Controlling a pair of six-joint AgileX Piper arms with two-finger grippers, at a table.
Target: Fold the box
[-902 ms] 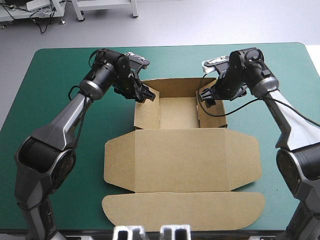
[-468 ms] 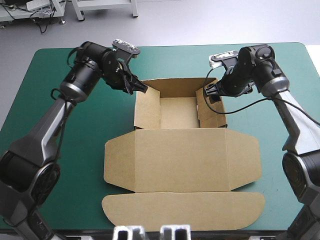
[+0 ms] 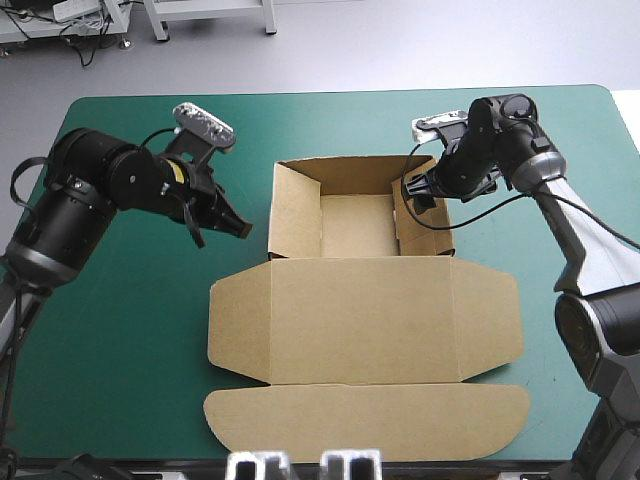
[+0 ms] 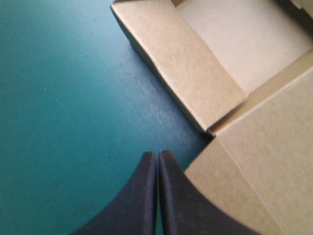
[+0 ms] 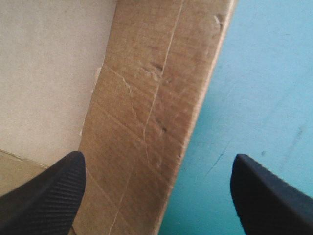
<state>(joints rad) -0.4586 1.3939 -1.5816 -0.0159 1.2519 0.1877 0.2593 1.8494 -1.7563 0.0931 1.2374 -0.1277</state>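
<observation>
The brown box (image 3: 360,310) lies mid-table. Its back part is a tray with left wall (image 3: 295,205), back wall and right wall (image 3: 415,225) raised, and the lid lies flat toward the front. My left gripper (image 3: 240,227) hovers over the teal-green cover just left of the tray, shut and holding nothing. In the left wrist view the left gripper (image 4: 157,157) points at the corner where the left wall (image 4: 181,63) meets the flat lid (image 4: 264,166). My right gripper (image 3: 413,192) stands open at the right wall. In the right wrist view that wall (image 5: 146,98) lies between the right gripper's (image 5: 156,169) spread fingers.
The teal-green cover (image 3: 120,330) stretches wide to the left of the box and narrower to its right (image 3: 570,180). The lid's rounded front flap (image 3: 365,420) reaches close to the table's near edge.
My left gripper has pulled back from the tray's back left corner, moved left and toward the front, and shut. The right gripper stays open at the right wall.
</observation>
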